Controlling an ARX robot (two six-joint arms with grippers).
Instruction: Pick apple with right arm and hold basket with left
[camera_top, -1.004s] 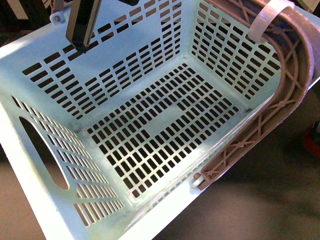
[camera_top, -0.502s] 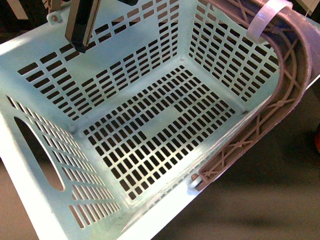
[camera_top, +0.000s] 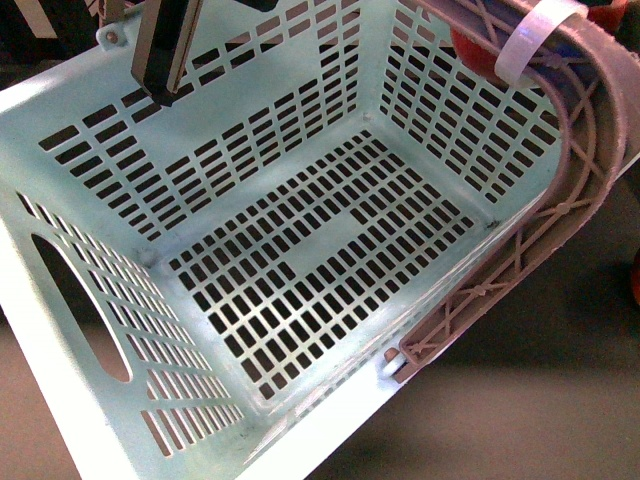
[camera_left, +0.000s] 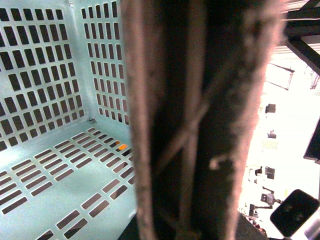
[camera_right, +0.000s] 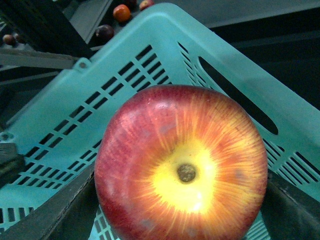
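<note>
Change: apple newly appears at one o'clock, in front of the basket wall.
Right hand: closed around apple.
Left hand: opening cannot be told.
Meaning: pick looks done.

The glossy red apple, with a yellow patch round its end, is over the far right side of the mint-green slotted basket. The basket's mauve lattice handle lies folded along one side.

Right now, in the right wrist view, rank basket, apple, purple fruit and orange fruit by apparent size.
1. basket, spanning the frame.
2. apple, enlarged by nearness to the camera.
3. purple fruit and orange fruit: far off, alike, unranked.
</note>
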